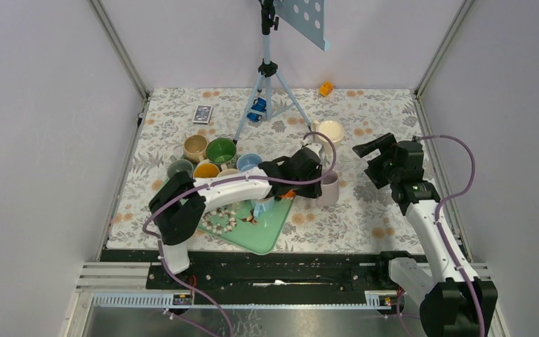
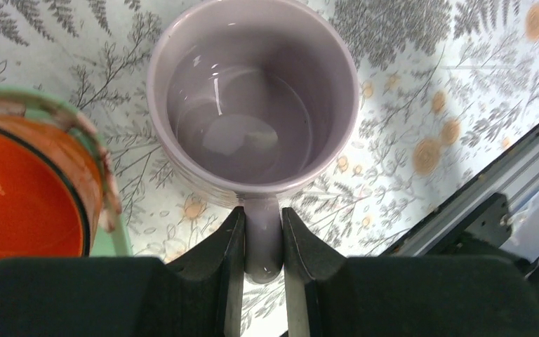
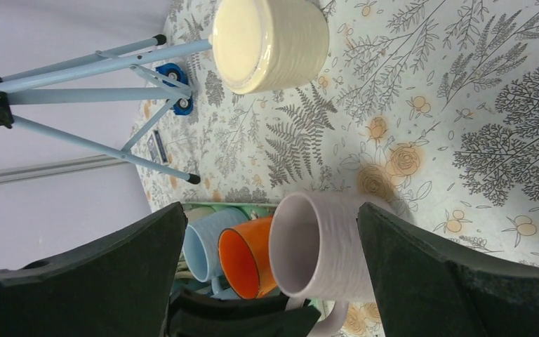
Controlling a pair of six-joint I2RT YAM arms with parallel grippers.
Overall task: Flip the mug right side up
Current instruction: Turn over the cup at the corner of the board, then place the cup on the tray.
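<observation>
A pale lilac mug [image 1: 328, 188] is held upright above the flowered cloth, its mouth facing up and nothing inside [image 2: 253, 105]. My left gripper [image 2: 262, 217] is shut on the mug's handle, one finger on each side of it. In the top view the left gripper [image 1: 309, 172] sits just left of the mug. My right gripper [image 1: 375, 151] hovers to the right of the mug, apart from it and open. From the right wrist the mug [image 3: 323, 246] shows in the wide gap between the right gripper's [image 3: 272, 210] fingers, untouched.
An orange mug [image 2: 21, 196] and a light blue mug [image 3: 200, 242] stand on the green tray [image 1: 267, 228] right beside the lilac mug. A cream mug [image 1: 330, 130] is behind, a tripod [image 1: 267, 77] stands at the back, and several more mugs [image 1: 210, 158] cluster at the left.
</observation>
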